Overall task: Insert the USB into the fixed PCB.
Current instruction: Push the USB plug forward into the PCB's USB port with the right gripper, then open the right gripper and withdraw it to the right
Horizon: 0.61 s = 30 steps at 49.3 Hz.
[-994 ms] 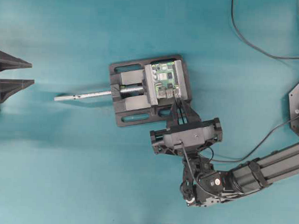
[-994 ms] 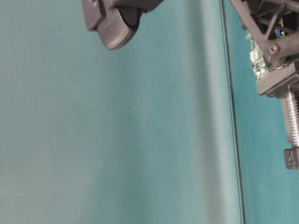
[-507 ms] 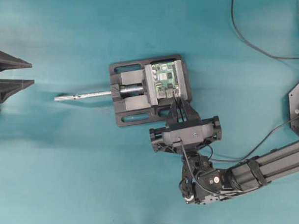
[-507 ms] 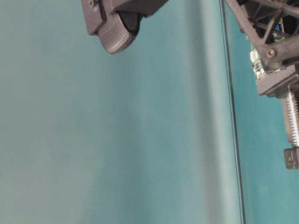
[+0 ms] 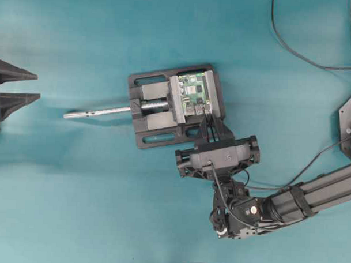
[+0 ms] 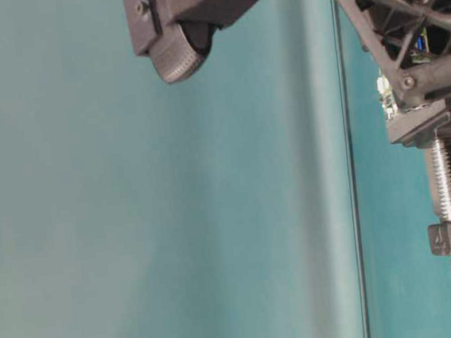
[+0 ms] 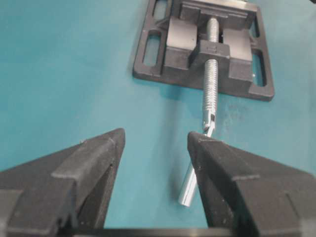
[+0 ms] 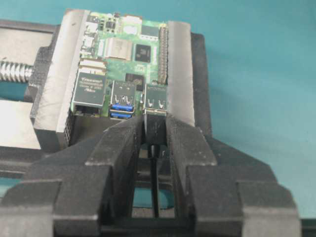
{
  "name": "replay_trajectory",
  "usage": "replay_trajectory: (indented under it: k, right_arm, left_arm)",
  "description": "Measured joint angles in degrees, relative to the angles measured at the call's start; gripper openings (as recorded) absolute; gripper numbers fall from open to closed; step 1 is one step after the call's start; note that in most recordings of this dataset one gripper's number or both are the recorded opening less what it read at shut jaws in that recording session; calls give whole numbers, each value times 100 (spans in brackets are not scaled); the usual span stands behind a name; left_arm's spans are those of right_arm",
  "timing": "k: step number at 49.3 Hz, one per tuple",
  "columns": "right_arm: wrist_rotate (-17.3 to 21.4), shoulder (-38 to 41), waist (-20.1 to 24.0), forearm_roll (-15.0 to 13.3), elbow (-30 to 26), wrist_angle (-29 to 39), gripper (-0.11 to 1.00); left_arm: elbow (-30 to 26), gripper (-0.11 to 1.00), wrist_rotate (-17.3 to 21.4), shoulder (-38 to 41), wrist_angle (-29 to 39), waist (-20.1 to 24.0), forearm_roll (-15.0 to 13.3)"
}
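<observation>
- While the right gripper (image 8: pixel 154 129) pinched the USB (image 8: pixel 154 129) between its narrow-set fingers (image 8: pixel 121 143), the plug's front end had reached the mouth of the right-hand silver port on the fixed PCB (image 8: pixel 126 54); how deep it sat could not be told from the wrist view
- Compared with a second earlier, the overhead view showed the right gripper (image 5: pixel 208 122) shifted only slightly toward the board, a small advance along the insertion line rather than a fresh approach
- The fixed PCB (image 5: pixel 194 93) lay clamped in the black vise (image 5: pixel 158 136), near the middle of the table (image 5: pixel 75 209), with its port edge facing the gripper
- The plug's thin black cable (image 8: pixel 154 187) ran back between the fingers toward the wrist
- The left gripper (image 7: pixel 155 148) stood wide and held nothing, parked far to the left, its fingertips (image 5: pixel 24 86) well apart from the vise and pointing at the silver screw rod (image 5: pixel 98 111); it had not moved over the second
- Judged from this, the task stood at the seating step: alignment looked good, and a straight final push was probably all that was left
- A sideways error at this stage could have jammed the plug against the port housing
</observation>
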Motion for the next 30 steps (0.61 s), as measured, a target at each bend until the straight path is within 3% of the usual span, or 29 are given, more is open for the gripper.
replay_trajectory:
  k: [24, 30]
  right_arm:
    - [9, -18, -9, -26, 9, 158, 21]
    - [-18, -18, -44, -44, 18, 158, 37]
  left_arm:
    - [0, 72, 0, 0, 0, 0, 0]
    - [0, 72, 0, 0, 0, 0, 0]
